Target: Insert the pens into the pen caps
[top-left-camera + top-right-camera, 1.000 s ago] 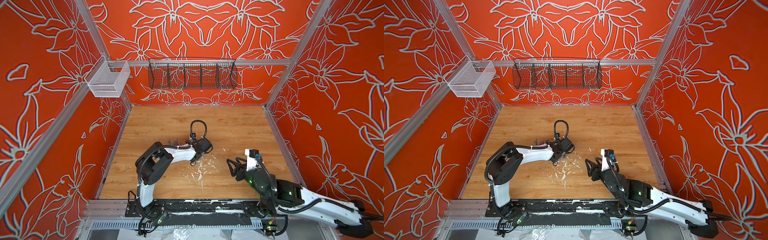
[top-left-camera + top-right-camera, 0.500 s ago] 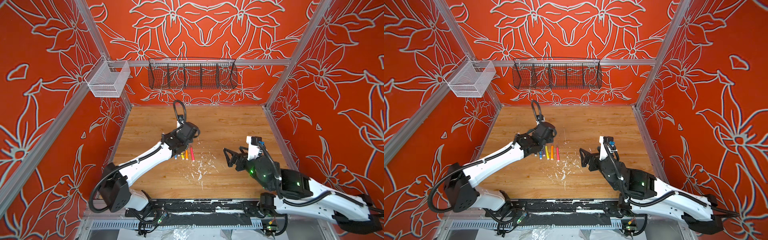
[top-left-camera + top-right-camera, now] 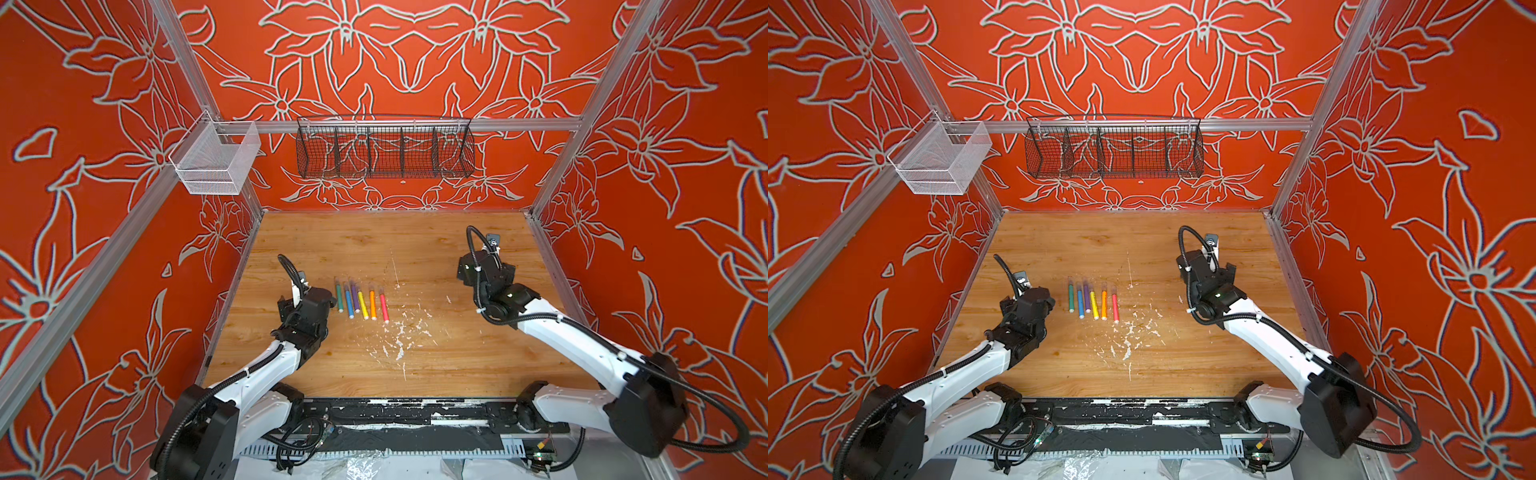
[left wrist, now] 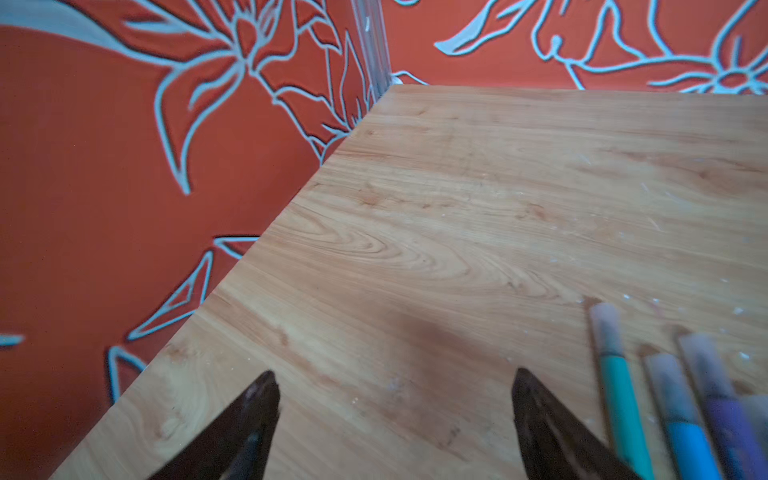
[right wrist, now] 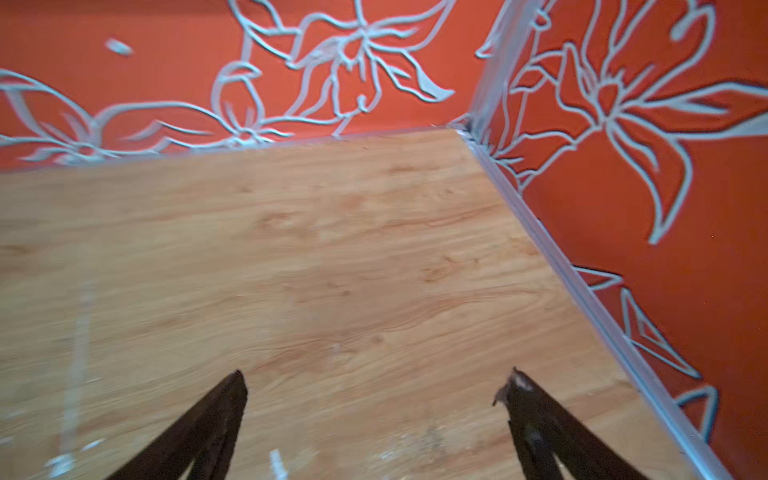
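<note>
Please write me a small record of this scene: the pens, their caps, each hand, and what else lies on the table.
pens: six in one row on the table, green pen leftmost, pink pen rightmost
pen caps: translucent, on the far ends of the pens seen by the left wrist
left hand: open, empty, beside the green pen
right hand: open, empty, over bare wood
debris: white flecks near the pink pen

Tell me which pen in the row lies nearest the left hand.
The green pen: it ends the row on the side of the left hand, beside the blue pen; the pink pen is farthest.
</note>
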Available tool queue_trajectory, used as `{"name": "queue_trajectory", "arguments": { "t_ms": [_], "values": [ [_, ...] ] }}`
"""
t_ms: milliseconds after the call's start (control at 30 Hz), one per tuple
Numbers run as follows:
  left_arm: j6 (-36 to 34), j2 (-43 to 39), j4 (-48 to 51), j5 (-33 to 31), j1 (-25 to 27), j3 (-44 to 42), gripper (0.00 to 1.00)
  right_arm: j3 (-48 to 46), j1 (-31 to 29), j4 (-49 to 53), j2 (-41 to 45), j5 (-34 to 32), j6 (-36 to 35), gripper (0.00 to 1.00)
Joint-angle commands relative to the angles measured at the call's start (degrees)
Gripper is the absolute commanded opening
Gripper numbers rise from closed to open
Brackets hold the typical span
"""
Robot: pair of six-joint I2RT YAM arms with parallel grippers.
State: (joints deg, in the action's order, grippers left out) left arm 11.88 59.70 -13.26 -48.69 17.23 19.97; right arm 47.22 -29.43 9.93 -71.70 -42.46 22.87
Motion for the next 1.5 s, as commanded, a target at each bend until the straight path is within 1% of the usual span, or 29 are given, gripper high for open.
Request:
{"name": "queue_trajectory", "arguments": {
  "t_ms": [0,33,100,133,167,233,267,400,500,600,667,733,800,833,867,967,1033,1100,1133,1167,1200,1233,1300,1367,1400,1433,1467],
  "values": [
    [-2.4,1.1,-13.0,0.3,-1.9,-0.1,0.85,-5.8,1.9,-13.0,-0.4,-1.8,-9.9,0.98],
    [-2.6,2.4,-13.3,1.0,-2.4,0.2,0.85,-7.4,2.7,-14.4,-0.2,-2.2,-9.8,0.98],
    [-2.5,5.6,-9.8,2.0,-3.0,2.9,0.85,-10.5,4.8,-18.2,-0.1,0.4,-10.8,0.98],
    [-2.6,7.2,-9.1,2.4,-3.2,3.8,0.85,-11.3,5.6,-19.7,-0.5,0.4,-11.1,0.98],
    [-2.9,8.9,-9.0,2.5,-3.3,4.5,0.85,-11.6,6.4,-20.4,-1.2,-0.5,-11.4,0.98],
    [-3.2,11.6,-9.6,2.5,-3.7,5.1,0.85,-10.5,6.8,-18.3,-1.8,-2.6,-11.6,0.98],
    [-3.5,12.5,-10.3,3.1,-4.0,5.0,0.86,-11.1,6.8,-20.4,-2.0,-3.3,-12.7,0.98],
    [-4.7,14.8,-13.3,6.1,-5.0,4.1,0.86,-13.6,6.9,-24.3,-0.1,-3.4,-14.8,0.98],
    [-5.0,14.6,-14.0,6.6,-5.4,3.8,0.87,-16.1,7.1,-27.6,2.0,-4.3,-16.4,0.98],
    [-5.8,13.7,-17.4,5.1,-5.8,1.9,0.87,-19.1,7.2,-31.8,3.3,-4.8,-19.4,0.98],
    [-6.7,13.0,-21.3,4.4,-6.1,0.0,0.87,-22.7,8.0,-40.3,1.0,-6.0,-21.7,0.98],
    [-6.9,12.7,-23.8,4.5,-6.2,-1.4,0.88,-22.1,8.2,-39.0,-1.6,-7.0,-21.6,0.98],
    [-7.7,14.3,-30.8,6.4,-6.9,-4.1,0.9,-23.2,8.7,-43.3,-5.0,-5.3,-22.7,0.98],
    [-8.8,15.8,-34.7,6.4,-7.0,-4.9,0.91,-23.5,9.1,-47.3,-7.0,-5.1,-24.6,0.98],
    [-9.9,16.8,-37.0,6.4,-7.0,-5.2,0.92,-23.2,8.9,-47.9,-7.9,-5.4,-26.2,0.98],
    [-8.4,15.6,-31.2,7.5,-7.0,-3.6,0.96,-24.6,9.0,-51.0,-7.5,-3.3,-28.5,0.98],
    [-8.9,16.5,-31.8,9.0,-7.5,-3.3,0.98,-26.5,9.8,-56.4,-8.5,-2.5,-30.1,0.98],
    [-9.6,17.5,-30.8,10.3,-7.6,-2.1,0.97,-29.1,12.7,-66.5,-11.7,2.1,-30.7,0.98],
    [-9.8,17.6,-29.9,11.1,-7.7,-1.6,0.97,-28.5,13.0,-64.0,-11.7,2.1,-30.1,0.98],
    [-10.0,17.9,-29.7,11.8,-7.7,-1.4,0.97,-27.2,13.7,-57.7,-10.1,4.0,-27.9,0.98],
    [-10.1,18.0,-29.7,12.2,-7.8,-1.3,0.97,-26.9,15.1,-55.2,-8.7,7.6,-26.9,0.98],
    [-10.0,18.0,-29.5,12.8,-8.1,-1.1,0.97,-27.4,17.1,-55.3,-8.2,11.9,-25.8,0.98],
    [-9.2,17.8,-28.2,14.2,-9.0,-0.9,0.97,-28.3,20.6,-55.4,-7.6,17.7,-23.6,0.98],
    [-8.1,17.0,-27.3,16.0,-10.3,-1.1,0.97,-29.1,23.8,-54.7,-7.2,25.1,-21.9,0.98],
    [-7.7,16.5,-27.2,16.8,-11.0,-1.5,0.97,-30.2,24.5,-57.9,-8.8,27.5,-22.1,0.98],
    [-7.2,15.9,-27.1,17.7,-11.6,-1.8,0.97,-32.1,24.4,-66.9,-11.9,28.1,-23.4,0.98],
    [-7.1,15.6,-26.9,18.1,-11.8,-2.0,0.97,-31.7,24.2,-63.2,-10.2,28.6,-23.3,0.98]
  ]
}}
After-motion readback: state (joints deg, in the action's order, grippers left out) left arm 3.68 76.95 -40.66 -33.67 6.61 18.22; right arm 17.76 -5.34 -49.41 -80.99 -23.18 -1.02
